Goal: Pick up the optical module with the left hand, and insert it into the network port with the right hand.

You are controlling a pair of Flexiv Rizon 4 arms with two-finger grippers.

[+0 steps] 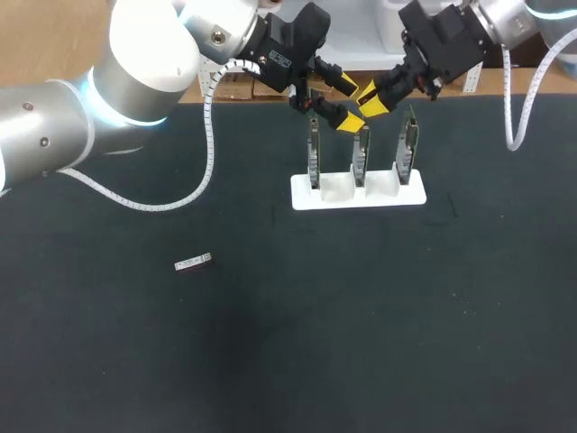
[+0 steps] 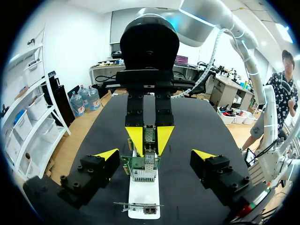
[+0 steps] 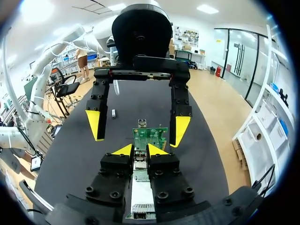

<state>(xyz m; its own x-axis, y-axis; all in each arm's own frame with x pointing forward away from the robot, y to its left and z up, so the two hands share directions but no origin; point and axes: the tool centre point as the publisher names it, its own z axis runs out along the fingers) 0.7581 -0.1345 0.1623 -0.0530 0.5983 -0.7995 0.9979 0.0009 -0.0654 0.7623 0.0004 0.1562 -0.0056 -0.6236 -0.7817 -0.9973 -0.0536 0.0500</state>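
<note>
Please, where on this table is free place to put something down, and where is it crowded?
Bare table lies between the white holder and the near edge, and right of the holder. One small loose module lies in its left part. Crowded: above the holder, where left claw and right claw meet over the cards.

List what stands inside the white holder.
Three network cards stand upright, side by side, in the white holder. The right gripper, shut on the optical module, hangs over them; its fingers hide whether the module is plugged into a card.
</note>
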